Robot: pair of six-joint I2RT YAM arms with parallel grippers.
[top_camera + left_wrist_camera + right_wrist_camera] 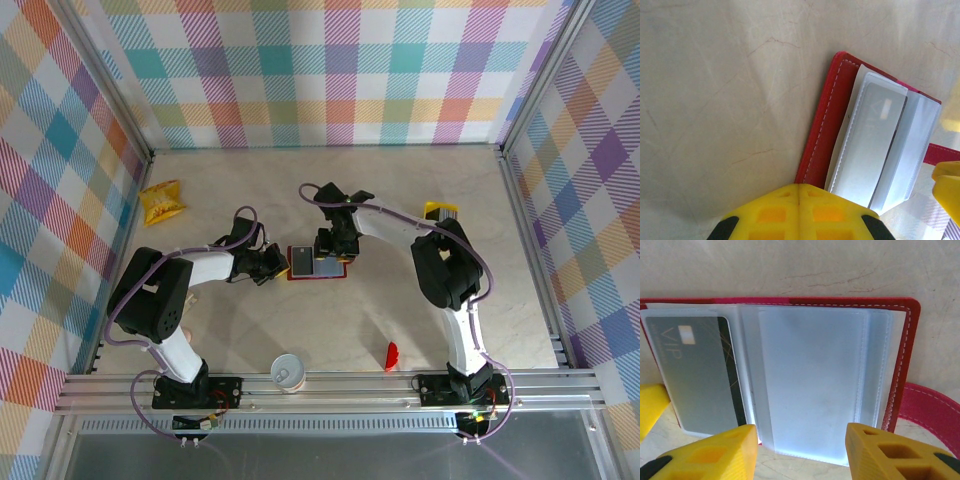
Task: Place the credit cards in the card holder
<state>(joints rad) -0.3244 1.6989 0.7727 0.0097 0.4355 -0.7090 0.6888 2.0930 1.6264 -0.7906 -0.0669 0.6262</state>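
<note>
Dark-red card holder (901, 365) lies open, grey card (695, 380) inside.

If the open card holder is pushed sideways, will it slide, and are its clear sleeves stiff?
It probably slides easily: the card holder lies flat and thin on the smooth table. Its clear sleeves look thin and glossy, so likely floppy and slippery.

Only one legible marking: "VIP" in thin pale capitals on the grey card (692, 372), which sits in the left clear sleeve of the card holder (902, 365). Through my right wrist camera the letters run sideways along the card. The print on the yellow snack packet (162, 203), far left, is too small to read.
</note>
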